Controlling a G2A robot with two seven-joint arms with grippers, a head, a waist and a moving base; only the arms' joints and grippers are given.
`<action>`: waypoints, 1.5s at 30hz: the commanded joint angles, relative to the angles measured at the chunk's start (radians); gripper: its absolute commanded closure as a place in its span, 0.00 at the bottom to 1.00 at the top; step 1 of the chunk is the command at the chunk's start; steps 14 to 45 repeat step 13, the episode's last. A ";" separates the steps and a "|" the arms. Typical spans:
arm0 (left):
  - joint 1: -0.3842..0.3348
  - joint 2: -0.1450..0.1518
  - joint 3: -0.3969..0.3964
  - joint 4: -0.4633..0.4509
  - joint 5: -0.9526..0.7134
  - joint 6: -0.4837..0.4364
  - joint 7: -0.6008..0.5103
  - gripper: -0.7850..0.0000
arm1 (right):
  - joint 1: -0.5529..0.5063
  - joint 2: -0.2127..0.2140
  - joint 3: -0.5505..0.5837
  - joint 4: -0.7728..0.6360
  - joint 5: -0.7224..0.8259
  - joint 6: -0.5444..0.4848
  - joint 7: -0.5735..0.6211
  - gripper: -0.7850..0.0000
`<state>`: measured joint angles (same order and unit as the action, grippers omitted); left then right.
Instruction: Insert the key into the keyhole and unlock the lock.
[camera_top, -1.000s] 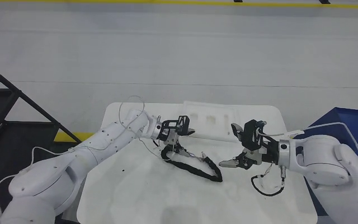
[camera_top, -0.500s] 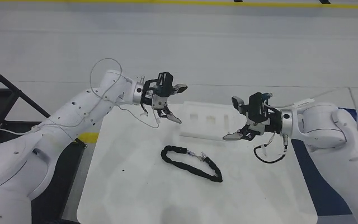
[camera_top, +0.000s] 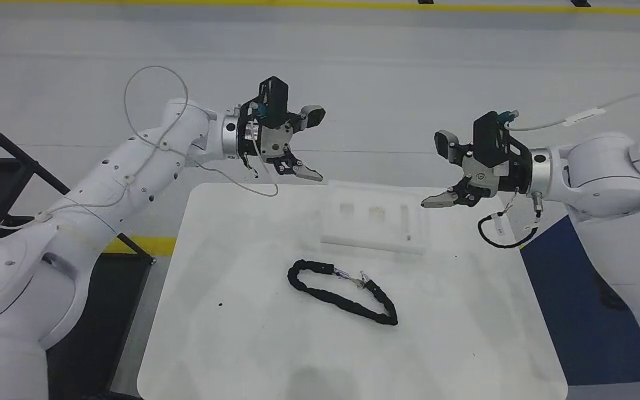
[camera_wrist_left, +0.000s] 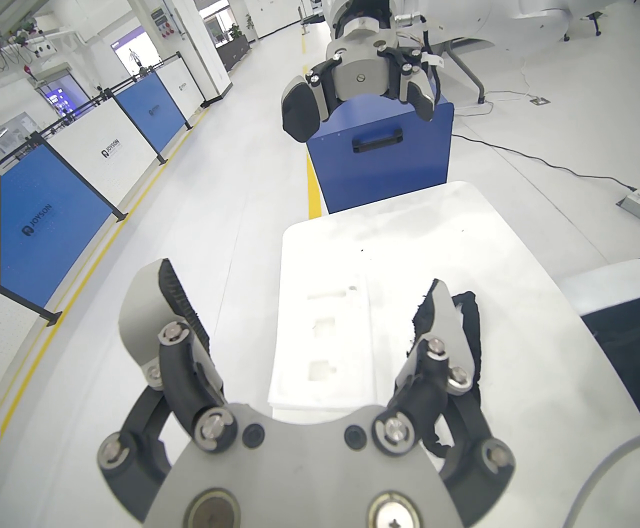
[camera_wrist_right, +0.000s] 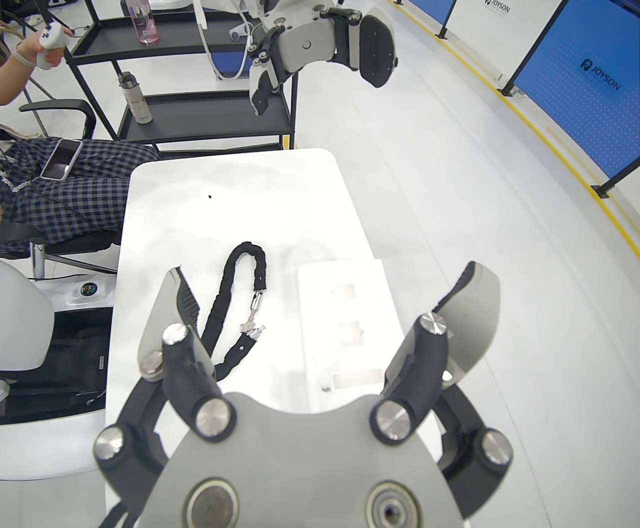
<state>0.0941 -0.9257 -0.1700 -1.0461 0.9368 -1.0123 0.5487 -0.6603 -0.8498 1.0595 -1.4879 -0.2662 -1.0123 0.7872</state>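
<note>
- The grey-and-black two-fingered left gripper (camera_top: 309, 145) is held pointing toward three o'clock in the top view, jaws spread wide.
- The matching right gripper (camera_top: 440, 172) is pointed back toward nine o'clock, jaws equally spread.

Black lock (camera_wrist_right: 259, 270), silver key (camera_wrist_right: 251, 327), white foam tray (camera_top: 375, 232), white table (camera_top: 250, 330).

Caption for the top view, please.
Open left gripper and open right gripper hover near the table's far corners; black chain lock lies mid-table, near a white foam tray.
</note>
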 joint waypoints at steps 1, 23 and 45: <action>0.000 0.000 0.000 0.000 0.000 0.000 0.000 0.00 | 0.000 0.000 0.000 0.000 0.000 0.000 0.000 0.00; 0.000 0.000 0.000 0.000 0.006 0.000 0.003 0.00 | -0.001 0.000 0.001 -0.001 -0.001 0.000 -0.001 0.00; 0.000 0.000 0.000 0.000 0.006 0.000 0.003 0.00 | -0.001 0.000 0.001 -0.001 -0.001 0.000 -0.001 0.00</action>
